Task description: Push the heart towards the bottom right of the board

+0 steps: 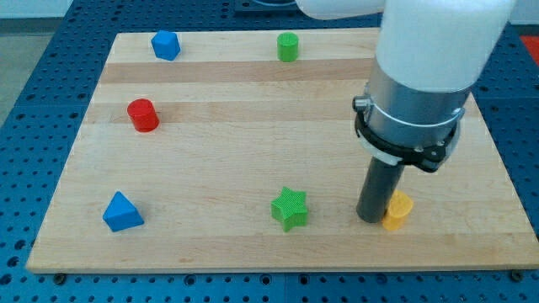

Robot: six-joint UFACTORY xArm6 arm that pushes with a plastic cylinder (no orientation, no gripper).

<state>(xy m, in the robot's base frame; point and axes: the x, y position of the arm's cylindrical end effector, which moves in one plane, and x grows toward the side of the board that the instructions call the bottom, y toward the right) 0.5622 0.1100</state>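
A yellow block (399, 210) lies near the bottom right of the wooden board (253, 118). The rod hides its left part, so its shape is not clear. My tip (370, 220) rests on the board against the yellow block's left side. The arm's white and grey body (421, 76) rises above it at the view's right.
A green star (290, 208) lies to the left of my tip. A blue triangular block (122, 212) is at the bottom left, a red cylinder (143, 115) at mid left, a blue block (166, 45) at the top left and a green cylinder (288, 47) at the top centre.
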